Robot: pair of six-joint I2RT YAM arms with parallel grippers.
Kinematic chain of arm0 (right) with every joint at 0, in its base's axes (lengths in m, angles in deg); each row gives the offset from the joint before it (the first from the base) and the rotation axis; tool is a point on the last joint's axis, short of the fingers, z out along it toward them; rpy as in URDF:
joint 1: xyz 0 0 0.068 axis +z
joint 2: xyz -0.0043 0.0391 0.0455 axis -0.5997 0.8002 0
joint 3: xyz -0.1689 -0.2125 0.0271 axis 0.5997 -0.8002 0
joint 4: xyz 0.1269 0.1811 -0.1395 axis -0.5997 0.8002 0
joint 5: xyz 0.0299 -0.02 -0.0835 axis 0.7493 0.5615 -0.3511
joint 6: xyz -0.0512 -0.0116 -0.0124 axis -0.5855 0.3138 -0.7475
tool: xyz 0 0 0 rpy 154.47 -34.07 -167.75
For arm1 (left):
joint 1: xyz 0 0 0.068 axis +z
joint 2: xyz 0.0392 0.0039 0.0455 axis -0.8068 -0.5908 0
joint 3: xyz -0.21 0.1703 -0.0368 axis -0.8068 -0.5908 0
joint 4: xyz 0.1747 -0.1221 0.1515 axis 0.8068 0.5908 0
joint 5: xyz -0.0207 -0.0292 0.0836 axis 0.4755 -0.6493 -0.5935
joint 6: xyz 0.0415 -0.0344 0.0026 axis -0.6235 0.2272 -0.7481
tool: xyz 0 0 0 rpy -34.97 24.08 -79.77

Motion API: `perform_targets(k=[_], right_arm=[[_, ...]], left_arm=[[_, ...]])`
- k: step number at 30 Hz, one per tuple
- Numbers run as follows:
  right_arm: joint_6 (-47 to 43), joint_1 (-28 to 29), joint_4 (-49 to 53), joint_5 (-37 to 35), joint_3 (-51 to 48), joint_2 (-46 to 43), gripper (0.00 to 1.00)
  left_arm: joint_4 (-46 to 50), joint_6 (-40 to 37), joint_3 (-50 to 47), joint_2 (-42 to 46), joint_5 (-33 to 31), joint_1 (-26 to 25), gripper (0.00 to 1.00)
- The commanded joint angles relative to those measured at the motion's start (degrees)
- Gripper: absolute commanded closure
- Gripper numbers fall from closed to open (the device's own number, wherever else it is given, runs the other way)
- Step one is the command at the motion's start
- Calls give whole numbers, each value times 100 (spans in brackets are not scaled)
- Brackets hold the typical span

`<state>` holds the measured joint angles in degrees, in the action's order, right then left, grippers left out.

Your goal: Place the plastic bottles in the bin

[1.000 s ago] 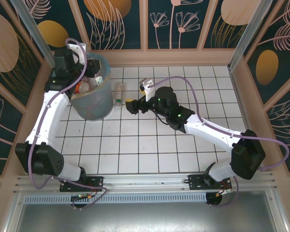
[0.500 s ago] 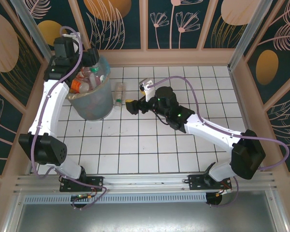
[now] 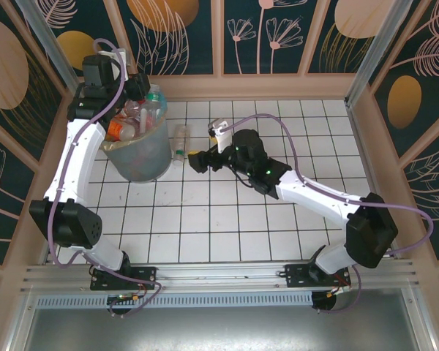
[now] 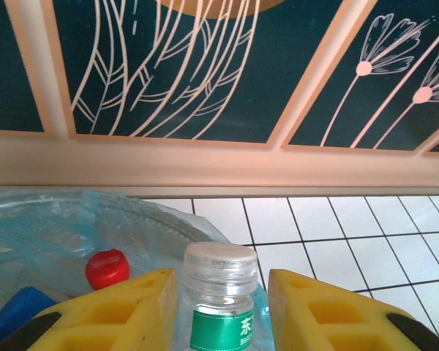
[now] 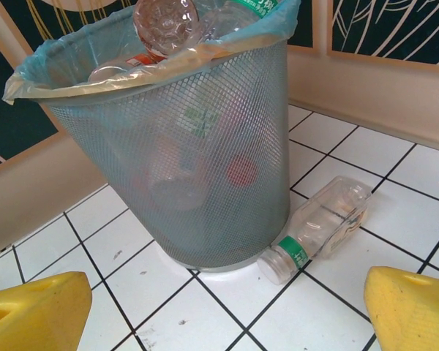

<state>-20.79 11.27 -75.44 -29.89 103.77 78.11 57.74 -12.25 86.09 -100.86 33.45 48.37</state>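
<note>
L gripper (image 4: 221, 292) over bin (image 5: 183, 168), fingers (image 4: 110, 314) flanking white-capped bottle (image 4: 221, 267); clamped or not, can't tell. R gripper (image 5: 227, 292) wide apart near lying bottle (image 5: 318, 227) beside bin. Rec: centre white-capped bottle inside rim before release; bin v. full

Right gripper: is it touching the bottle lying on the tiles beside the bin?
Apart. The right wrist view shows bare tile between the bottle and the right gripper, whose open fingers sit short of it.
</note>
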Motion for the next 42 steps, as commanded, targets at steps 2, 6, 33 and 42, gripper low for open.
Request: perform_targets(k=[2, 6, 33, 42], right_arm=[[-5, 31, 40, 121, 275, 113, 4], [20, 32, 63, 170, 341, 224, 4], [667, 31, 1595, -768, 1757, 1536, 5], [1490, 31, 3068, -1526, 3789, 3194, 4]], left_arm=[[55, 74, 73, -110, 238, 6, 63], [365, 83, 263, -431, 361, 5, 75], [448, 64, 154, -129, -340, -4, 70], [-1273, 47, -1386, 1721, -246, -5, 50]])
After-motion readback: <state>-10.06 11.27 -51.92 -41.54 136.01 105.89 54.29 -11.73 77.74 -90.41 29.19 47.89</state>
